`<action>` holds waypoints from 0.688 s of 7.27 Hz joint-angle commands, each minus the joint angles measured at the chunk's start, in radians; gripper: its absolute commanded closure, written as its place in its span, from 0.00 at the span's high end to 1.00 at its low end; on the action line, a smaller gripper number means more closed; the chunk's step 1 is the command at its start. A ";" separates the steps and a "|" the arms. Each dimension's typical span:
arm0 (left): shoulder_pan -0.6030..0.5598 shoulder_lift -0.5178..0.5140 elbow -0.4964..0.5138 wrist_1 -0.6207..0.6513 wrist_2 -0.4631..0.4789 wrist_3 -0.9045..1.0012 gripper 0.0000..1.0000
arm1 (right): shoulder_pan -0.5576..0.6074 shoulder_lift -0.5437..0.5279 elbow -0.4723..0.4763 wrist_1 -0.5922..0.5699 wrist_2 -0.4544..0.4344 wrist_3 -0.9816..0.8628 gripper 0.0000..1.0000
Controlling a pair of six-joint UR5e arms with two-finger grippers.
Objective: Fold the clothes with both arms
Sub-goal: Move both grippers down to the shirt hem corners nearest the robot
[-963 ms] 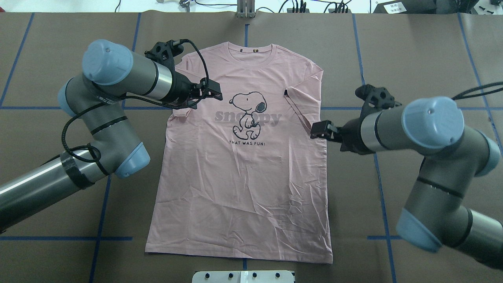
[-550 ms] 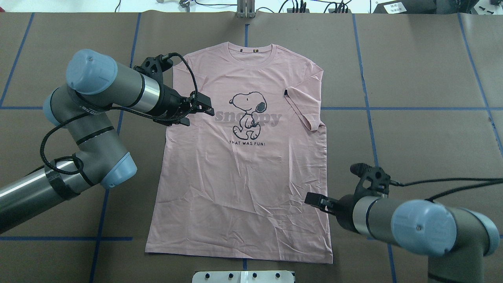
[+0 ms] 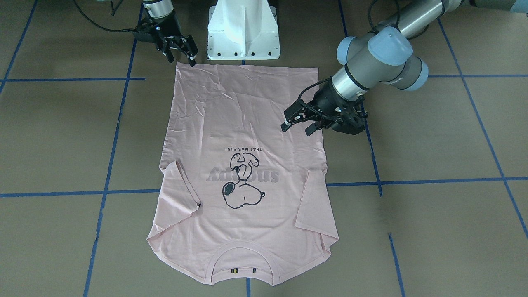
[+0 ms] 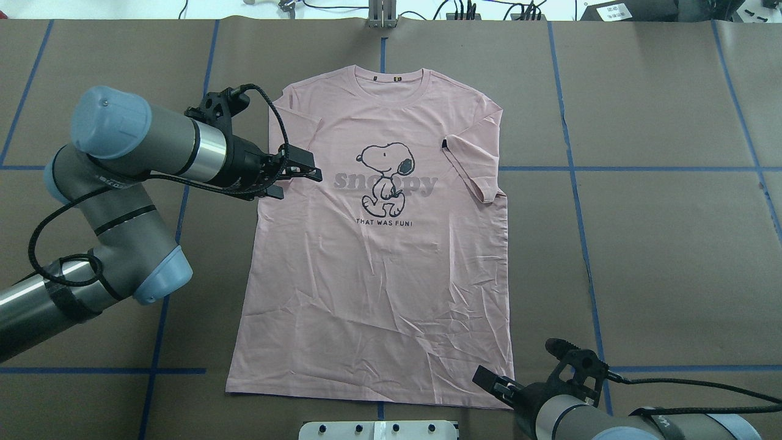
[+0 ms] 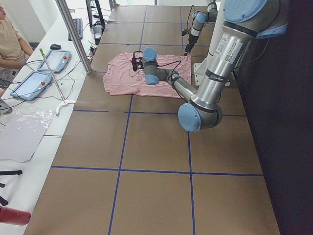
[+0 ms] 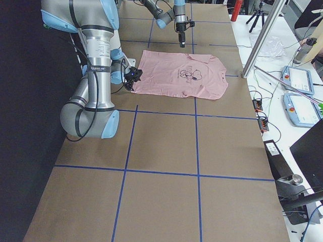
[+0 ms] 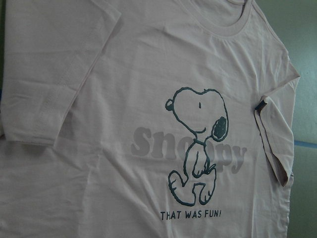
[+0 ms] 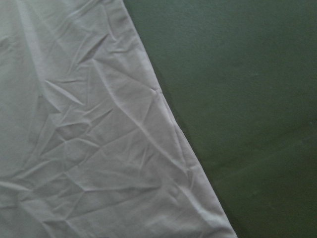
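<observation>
The pale pink T-shirt (image 4: 379, 275) lies flat with the dog print up and both sleeves folded in over the front (image 3: 243, 103). My left gripper (image 4: 308, 173) hovers open and empty over the shirt's left edge, level with the lettering (image 3: 298, 127). Its wrist view looks down on the print (image 7: 198, 148) and the folded left sleeve (image 7: 44, 89). My right gripper (image 3: 181, 51) is open and empty beside the hem's right corner (image 4: 489, 379). Its wrist view shows only wrinkled shirt fabric (image 8: 74, 148) and its edge.
Brown paper with blue tape lines (image 4: 574, 168) covers the table. The white pedestal base (image 3: 243, 29) stands just behind the hem. A metal post (image 5: 73, 34), tablets (image 6: 298, 80) and a seated person (image 5: 10, 39) are along the far side.
My right arm has swept from the right sleeve back along the shirt's side to the hem corner. My left arm has drawn back a little toward the left edge.
</observation>
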 commanded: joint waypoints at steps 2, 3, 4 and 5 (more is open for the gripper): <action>0.001 0.041 -0.038 0.007 0.067 -0.051 1.00 | -0.027 0.010 -0.029 -0.065 -0.003 0.091 0.77; 0.002 0.041 -0.036 0.007 0.067 -0.051 1.00 | -0.024 0.010 -0.027 -0.069 -0.003 0.091 0.70; 0.002 0.041 -0.038 0.007 0.067 -0.052 1.00 | -0.024 0.008 -0.027 -0.069 -0.003 0.091 0.68; 0.002 0.042 -0.036 0.008 0.068 -0.054 1.00 | -0.024 0.008 -0.029 -0.071 0.000 0.091 0.62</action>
